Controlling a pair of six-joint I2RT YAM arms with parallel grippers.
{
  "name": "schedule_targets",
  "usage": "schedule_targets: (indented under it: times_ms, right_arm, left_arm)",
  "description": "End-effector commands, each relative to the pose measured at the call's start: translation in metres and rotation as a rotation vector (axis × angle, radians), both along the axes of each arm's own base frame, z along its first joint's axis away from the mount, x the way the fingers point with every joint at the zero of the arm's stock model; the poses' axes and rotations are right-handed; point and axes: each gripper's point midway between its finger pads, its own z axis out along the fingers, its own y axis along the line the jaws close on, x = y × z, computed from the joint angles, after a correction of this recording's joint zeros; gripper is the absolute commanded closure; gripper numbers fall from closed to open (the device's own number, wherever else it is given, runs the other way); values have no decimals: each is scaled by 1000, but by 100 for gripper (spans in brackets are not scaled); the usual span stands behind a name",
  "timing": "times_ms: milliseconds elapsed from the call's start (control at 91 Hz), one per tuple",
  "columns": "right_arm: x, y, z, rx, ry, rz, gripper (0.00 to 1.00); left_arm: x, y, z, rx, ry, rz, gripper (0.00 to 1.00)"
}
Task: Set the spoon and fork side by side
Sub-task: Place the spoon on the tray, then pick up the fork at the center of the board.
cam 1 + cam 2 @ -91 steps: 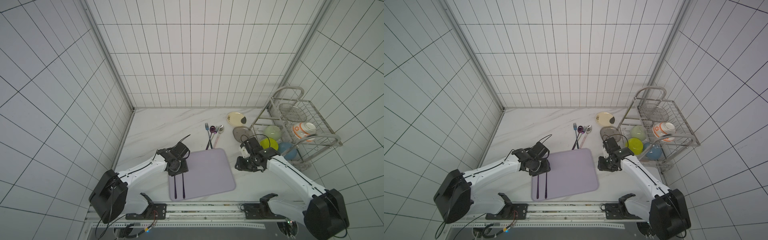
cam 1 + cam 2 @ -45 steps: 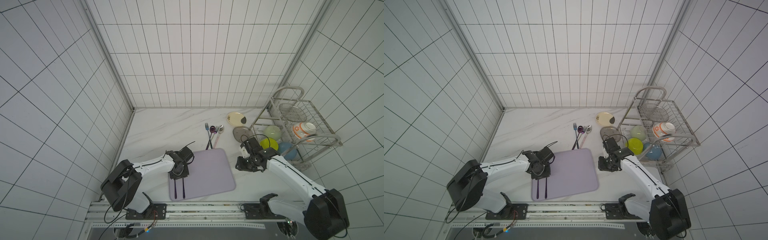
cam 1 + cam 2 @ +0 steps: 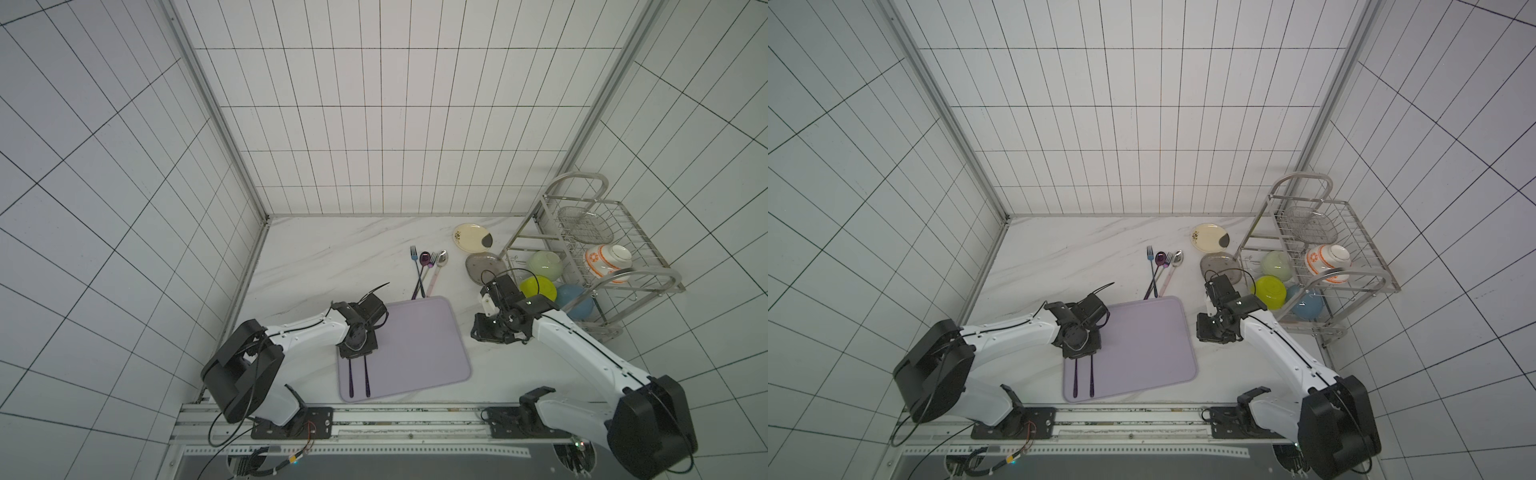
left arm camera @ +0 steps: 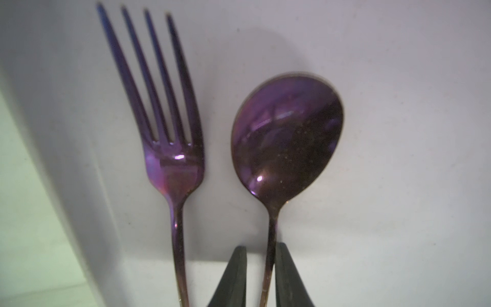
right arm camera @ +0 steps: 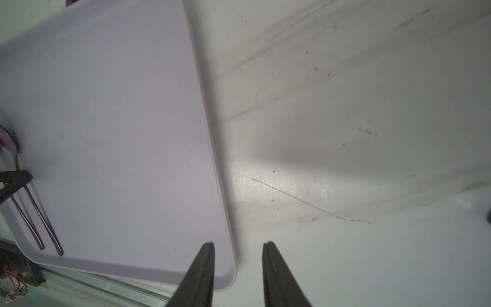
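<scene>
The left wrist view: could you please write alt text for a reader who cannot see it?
A purple fork and a purple spoon lie side by side, apart, on a lilac tray. The left pincer straddles the spoon's handle with its two dark fingers.

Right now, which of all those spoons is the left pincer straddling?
The purple spoon on the lilac mat, beside the purple fork; the left pincer straddles its handle.

Mock kitchen test cell: tiled walls (image 3: 374, 124), dish rack (image 3: 590, 257), marble counter (image 3: 332, 257).

no legible text, labels or numbers
</scene>
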Motion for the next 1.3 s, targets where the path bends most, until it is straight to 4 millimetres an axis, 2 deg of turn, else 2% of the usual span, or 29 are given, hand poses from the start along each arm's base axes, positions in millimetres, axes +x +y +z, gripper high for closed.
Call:
schedule_targets:
  times_ms: [0,44,121,209,286,451,550,725,956,1121,1286]
  right_arm:
    - [-5,-3,-3,-25,15,-1,66]
    - [-5,-3,-2,-25,15,-2,66]
    - [-5,-3,-2,-25,14,1,66]
    - [-4,-4,2,-25,2,-9,65]
    - [-3,-4,9,-19,-7,-21,64]
    - [7,8,30,24,-45,-35,64]
    - [16,24,38,22,-61,0,63]
    - [45,67,50,4,-90,78,63]
    - [116,116,56,-36,-169,111,65]
    - [172,140,39,-73,-187,145,66]
    - [214,153,12,-70,-168,154,69]
  left_arm:
    - [-2,4,-6,15,-5,6,79]
    - [-2,4,-4,10,-8,6,78]
    - [0,3,2,0,-21,6,71]
    - [3,1,19,-17,-44,1,62]
    - [9,-3,44,-38,-88,-10,53]
    - [25,8,109,-20,-219,-70,33]
    - [33,21,131,-8,-259,-100,21]
    - [48,32,139,-70,-293,-89,10]
    - [55,21,134,-173,-279,-87,8]
    - [52,21,136,-192,-286,-73,7]
    - [50,24,128,-187,-279,-64,7]
